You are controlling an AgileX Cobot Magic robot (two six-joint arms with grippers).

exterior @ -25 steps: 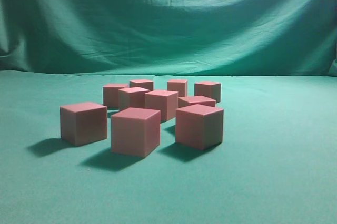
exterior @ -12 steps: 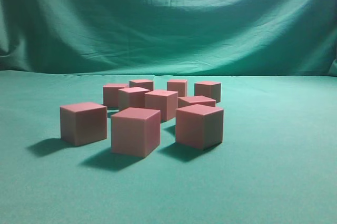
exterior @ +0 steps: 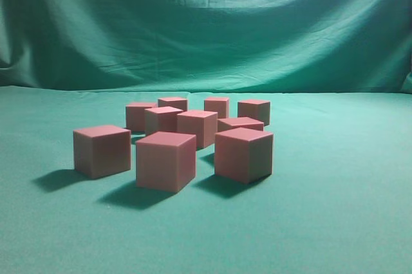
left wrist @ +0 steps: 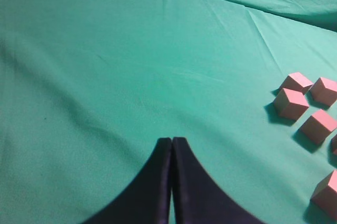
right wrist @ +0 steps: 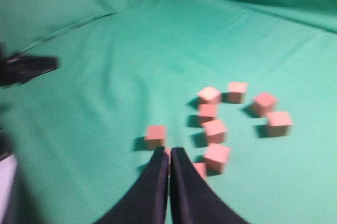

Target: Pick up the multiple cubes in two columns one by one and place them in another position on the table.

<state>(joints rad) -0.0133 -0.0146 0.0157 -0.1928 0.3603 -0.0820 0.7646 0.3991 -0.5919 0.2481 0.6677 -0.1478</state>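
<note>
I've got both tools pinched shut and empty, and the cubes (right wrist: 216,130) cluster mid-table just ahead of my right gripper (right wrist: 169,153), off toward the right edge from my left gripper (left wrist: 172,142).

Closed right end effector (right wrist: 169,153) above clustered cubes (right wrist: 215,129), teal table (right wrist: 105,77), blurred

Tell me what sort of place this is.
Probably a staged robot test bench, not a home or workshop: teal cloth covers the table, a draped green curtain hides the background, and only identical pink cubes sit out.
</note>
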